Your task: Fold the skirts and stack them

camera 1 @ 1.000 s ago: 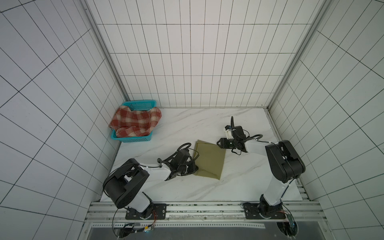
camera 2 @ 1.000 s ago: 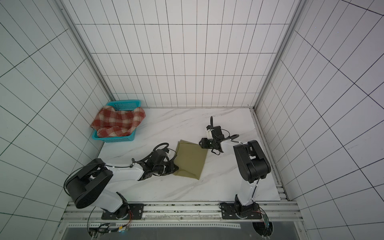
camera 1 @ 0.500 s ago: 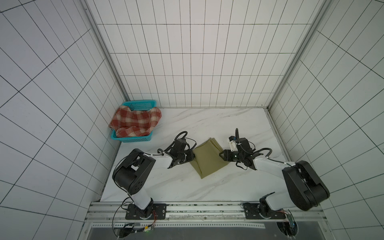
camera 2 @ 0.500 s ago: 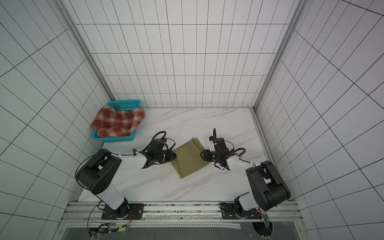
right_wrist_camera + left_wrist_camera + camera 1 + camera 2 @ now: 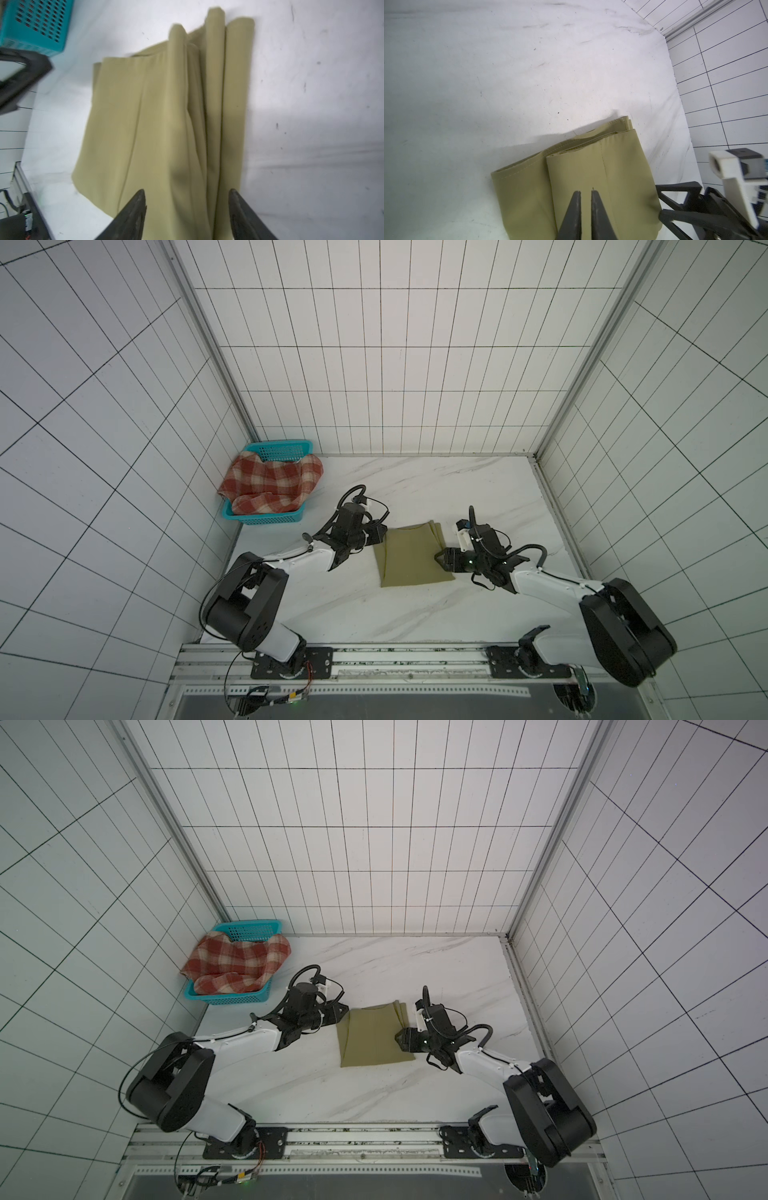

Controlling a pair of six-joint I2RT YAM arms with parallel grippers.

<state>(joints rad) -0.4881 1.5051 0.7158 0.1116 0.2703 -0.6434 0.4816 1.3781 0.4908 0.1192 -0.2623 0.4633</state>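
The olive skirt [image 5: 411, 556] [image 5: 374, 1038] lies folded in several layers on the middle of the marble table. My left gripper [image 5: 381, 537] [image 5: 584, 190] sits at the skirt's left edge. Its jaws are nearly together above the cloth [image 5: 591, 166], with only a sliver between them. My right gripper [image 5: 441, 564] [image 5: 187, 192] is open at the right edge. Its fingers stand wide apart over the layered folds [image 5: 155, 114], holding nothing. The plaid skirt [image 5: 270, 485] [image 5: 237, 961] lies crumpled in the basket at the back left.
The teal basket [image 5: 282, 450] [image 5: 35, 22] stands in the back left corner against the tiled wall. Bare marble table [image 5: 415, 489] surrounds the olive skirt. Tiled walls close the table on three sides, and a metal rail [image 5: 374, 659] runs along the front.
The olive skirt has turned and shifted with both grippers, and now lies squarer to the table. My right gripper has opened and let go of its edge. The left stays shut.
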